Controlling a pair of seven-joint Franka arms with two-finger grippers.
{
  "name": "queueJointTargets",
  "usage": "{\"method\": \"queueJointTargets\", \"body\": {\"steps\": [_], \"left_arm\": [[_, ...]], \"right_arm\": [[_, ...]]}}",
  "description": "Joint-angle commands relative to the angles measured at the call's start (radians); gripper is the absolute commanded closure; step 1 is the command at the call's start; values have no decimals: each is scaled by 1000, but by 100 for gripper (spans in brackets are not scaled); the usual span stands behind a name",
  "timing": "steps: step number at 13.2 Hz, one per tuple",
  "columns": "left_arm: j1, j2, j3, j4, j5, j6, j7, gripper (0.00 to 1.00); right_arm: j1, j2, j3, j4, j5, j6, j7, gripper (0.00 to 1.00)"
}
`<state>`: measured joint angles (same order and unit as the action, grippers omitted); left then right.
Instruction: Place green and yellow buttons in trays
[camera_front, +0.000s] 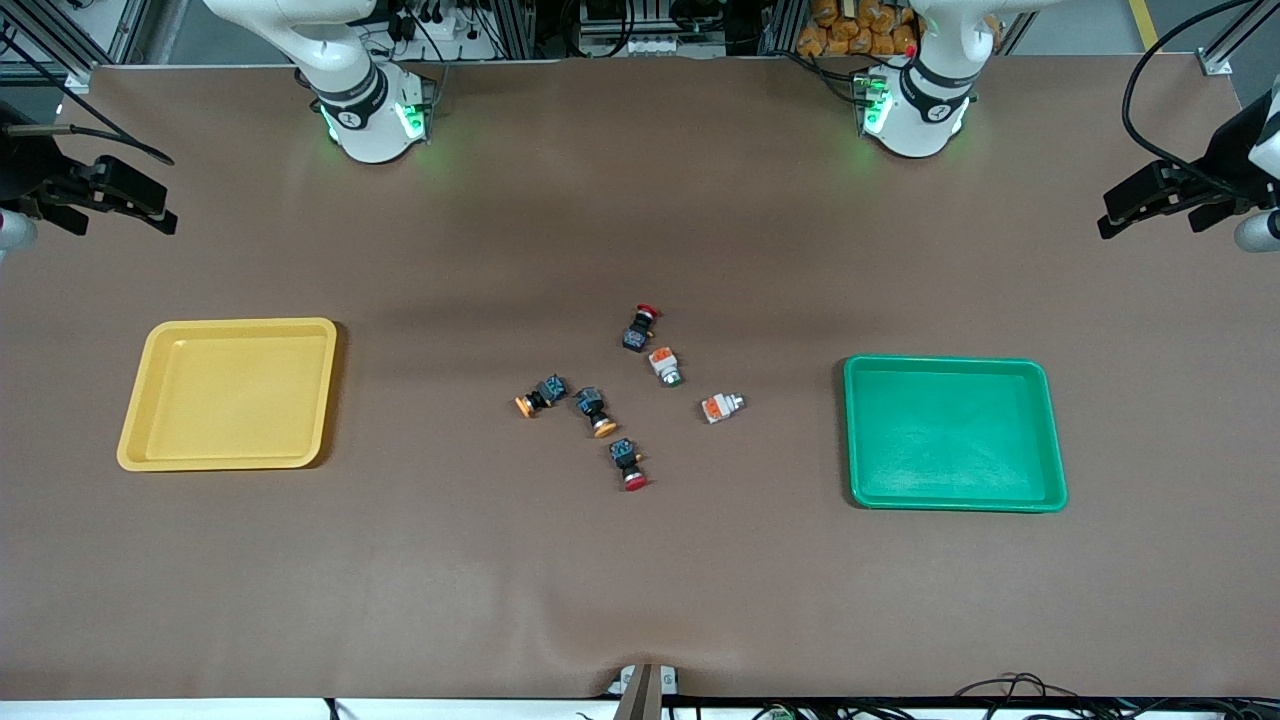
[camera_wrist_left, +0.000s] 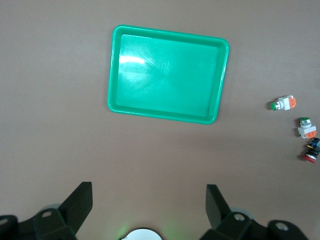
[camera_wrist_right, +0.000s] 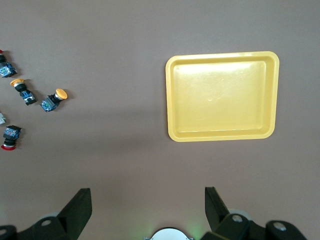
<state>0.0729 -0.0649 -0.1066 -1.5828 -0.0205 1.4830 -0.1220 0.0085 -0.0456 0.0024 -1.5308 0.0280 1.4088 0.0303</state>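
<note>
While both arms are waiting with jaws apart, the left end effector, hanging over the counter at its own end, is standing closer to the white-and-orange green-tipped button lying sideways, tip toward the shallow green plastic tray, than the right end effector is.

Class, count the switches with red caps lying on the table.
2. One red-capped switch lies farthest from the front camera in the cluster; the other red-capped switch lies nearest it. None seems hidden.

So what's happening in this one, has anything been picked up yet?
Nothing yet. Both arms wait at the table's ends: the left gripper hangs open above the green tray, the right gripper open above the yellow tray. Both trays are empty. The two yellow-capped buttons, two green-tipped buttons and two red-capped switches lie loose mid-table between the trays.
</note>
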Motion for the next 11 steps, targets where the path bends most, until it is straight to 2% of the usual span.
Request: {"method": "queueJointTargets", "body": {"steps": [1, 3, 11], "left_arm": [[1, 10, -5, 17, 19, -30, -27, 0], [-11, 52, -10, 20, 14, -12, -69, 0], [-25, 253, -110, 7, 13, 230, -235, 0]], "right_arm": [[7, -14, -5, -5, 6, -8, -7, 0], [7, -14, -5, -5, 6, -8, -7, 0], [4, -14, -7, -6, 7, -17, -6, 0]]}}
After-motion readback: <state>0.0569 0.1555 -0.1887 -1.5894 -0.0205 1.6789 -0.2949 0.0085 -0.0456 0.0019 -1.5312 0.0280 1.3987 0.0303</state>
